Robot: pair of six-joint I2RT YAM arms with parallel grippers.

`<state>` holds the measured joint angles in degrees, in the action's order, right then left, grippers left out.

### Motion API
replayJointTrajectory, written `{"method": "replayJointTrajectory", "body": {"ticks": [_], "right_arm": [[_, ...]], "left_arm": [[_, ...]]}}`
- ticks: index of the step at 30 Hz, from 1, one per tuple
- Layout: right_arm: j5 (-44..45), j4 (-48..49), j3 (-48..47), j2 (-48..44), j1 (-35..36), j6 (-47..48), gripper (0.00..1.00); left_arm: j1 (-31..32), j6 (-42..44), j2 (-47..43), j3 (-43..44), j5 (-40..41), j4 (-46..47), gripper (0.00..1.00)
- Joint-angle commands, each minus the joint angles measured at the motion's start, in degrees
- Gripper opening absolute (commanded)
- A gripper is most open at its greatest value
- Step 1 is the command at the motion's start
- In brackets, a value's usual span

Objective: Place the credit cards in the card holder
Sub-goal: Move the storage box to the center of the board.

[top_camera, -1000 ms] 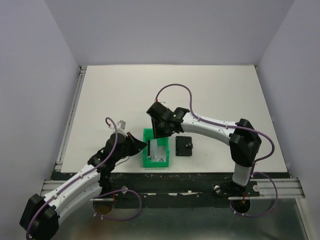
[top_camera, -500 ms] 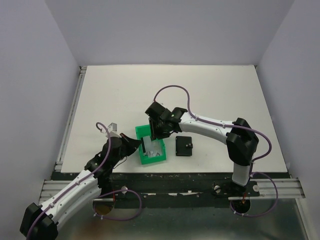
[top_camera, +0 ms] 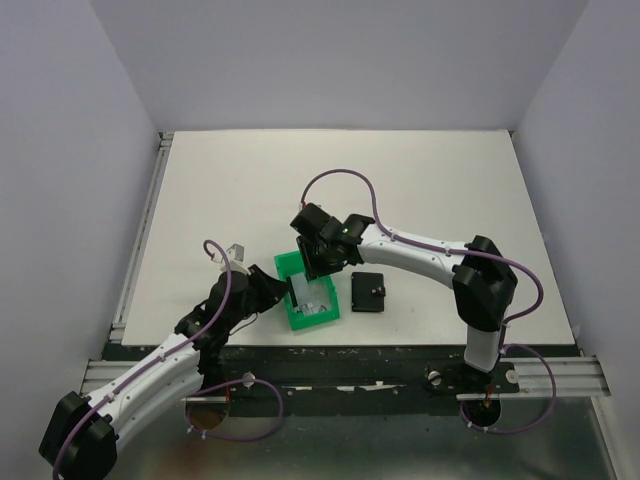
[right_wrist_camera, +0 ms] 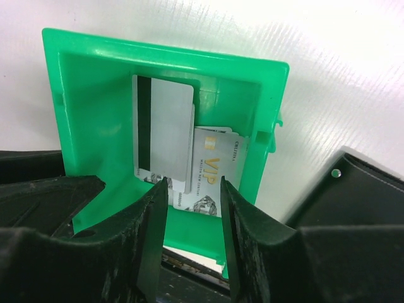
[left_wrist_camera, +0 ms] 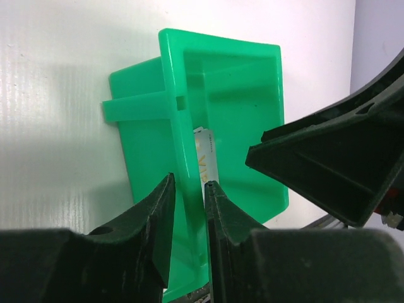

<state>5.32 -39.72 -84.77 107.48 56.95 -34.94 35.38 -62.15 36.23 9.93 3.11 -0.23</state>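
The fingers point(left_wrist_camera: 151, 221) of the left gripper point(left_wrist_camera: 188, 189) stand astride one wall of the green bin point(left_wrist_camera: 227, 82), one outside it and one inside, at the bottom middle of the left wrist view. The gap between them is narrow and the wall fills nearly all of it, so I cannot tell whether they press the wall or stand just clear of it. The right gripper point(right_wrist_camera: 192, 186) has its fingers point(right_wrist_camera: 154, 233) spread with nothing pinched between them. They hang over the bin's open top at the bottom of the right wrist view, and the lower edges of the cards point(right_wrist_camera: 161, 136) show through the gap. The cards are all inside the bin. A silver-grey one with a black stripe lies uppermost, left of the frame's centre. It overlaps a white one with gold "VIP" lettering to its right, and a thin pale edge of another runs along the grey card's right side. From above, the bin sits at the lower centre of the white table point(top_camera: 450, 180), a little askew to the table's edge, with the left gripper at its left side and the right gripper over its upper rim. The card holder point(top_camera: 369, 291) lies flat and folded shut just right of the bin, apart from it, stud upward, with no gripper touching it.
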Motion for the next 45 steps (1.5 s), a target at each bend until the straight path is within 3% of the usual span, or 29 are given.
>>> {"method": "replayJointTrajectory", "body": {"ticks": [1,6,11,16,26,31,36,37,40,45], "right_arm": [[3.0,-2.2,-1.8,1.6,-0.2,5.1,0.47],[1.2,-0.8,-0.8,1.2,-1.2,6.5,0.47],[-7.6,4.8,1.5,0.7,-1.1,7.1,0.47],[-9.7,5.5,0.9,3.6,-1.1,6.1,0.47],[1.3,-1.2,-1.8,4.7,-1.1,3.0,0.47],[1.1,-1.8,-2.3,3.4,-1.1,-1.8,0.50],[-1.2,3.4,3.0,0.3,-1.0,-10.1,0.51],[-2.4,4.7,4.3,-0.6,-1.0,-11.0,0.51],[-3.7,5.5,5.6,-1.6,-1.0,-10.7,0.51],[-1.5,2.1,4.7,-2.4,-1.0,-5.2,0.52]], "left_arm": [[0.1,0.9,-0.3,-0.8,-4.6,1.9,0.34],[0.1,0.6,-0.6,-1.5,-6.0,2.9,0.32],[0.1,0.5,-0.3,-1.9,-6.4,3.4,0.17],[0.1,0.5,0.2,-2.0,-6.5,3.8,0.00],[0.1,-1.6,-0.2,-1.1,-3.9,1.6,0.00],[0.0,-6.1,-1.2,-1.3,0.8,0.3,0.00],[0.1,-9.7,-4.1,-1.1,6.7,-2.4,0.00],[0.1,-9.2,-4.2,-0.7,7.0,-2.8,0.01],[0.1,-6.5,-3.7,1.0,6.3,-4.2,0.21],[0.1,-0.9,-0.6,3.7,1.5,-5.6,0.41]]}}
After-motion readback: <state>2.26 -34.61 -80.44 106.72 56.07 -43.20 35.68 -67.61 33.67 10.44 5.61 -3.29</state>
